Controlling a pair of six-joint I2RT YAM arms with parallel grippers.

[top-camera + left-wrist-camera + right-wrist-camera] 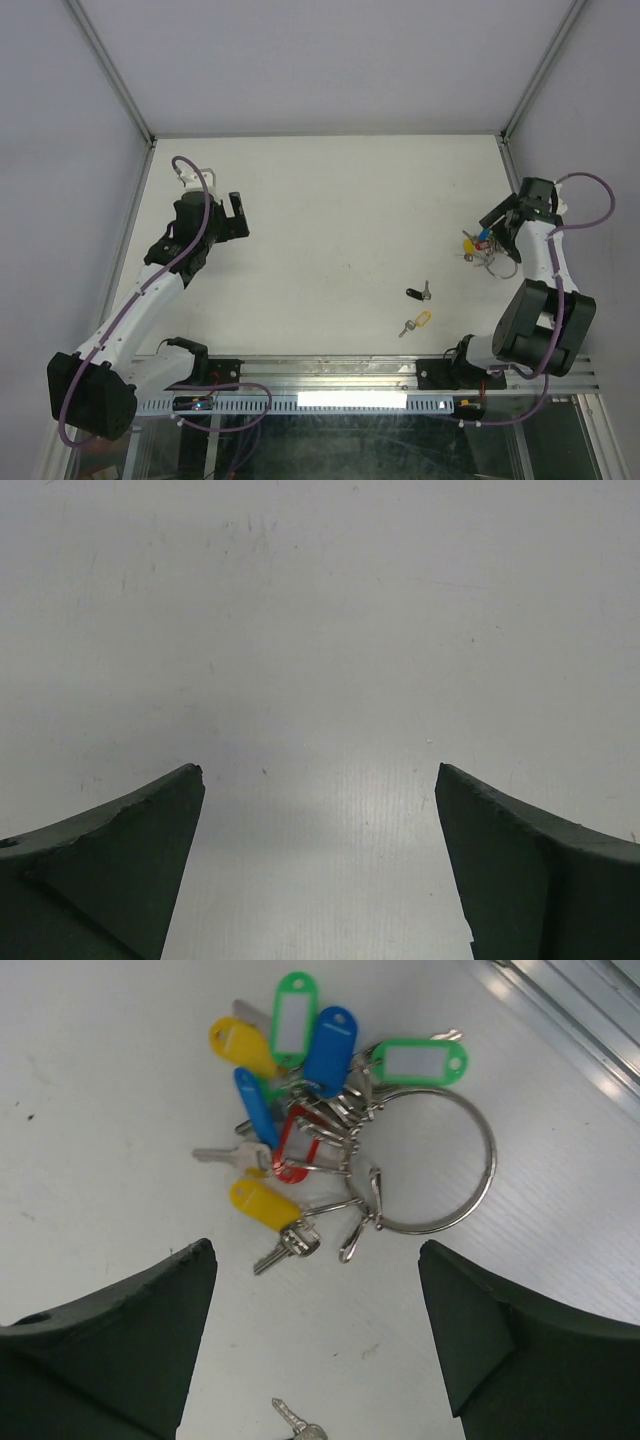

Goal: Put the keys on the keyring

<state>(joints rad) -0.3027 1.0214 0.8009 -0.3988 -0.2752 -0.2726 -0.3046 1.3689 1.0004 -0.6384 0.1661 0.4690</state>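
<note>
Seemingly readying a grab, the right gripper (315,1260) hovers jaws apart over the keyring (493,1160) and keys (305,1055); the left gripper (320,770) idles, spread slightly wider

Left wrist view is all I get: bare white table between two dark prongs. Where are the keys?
Observer: Far from that arm. A bunch of keys lies beside the keyring on the right side of the table. They seem to be threaded on it.
Operator: Are there any loose ones?
Observer: Yes. The top view shows a black-headed key and a yellow-headed key lying apart, nearer the front middle.
Operator: Is the other arm holding anything?
Observer: No. The right tool is open and hovers over the bunch with nothing in it.
</note>
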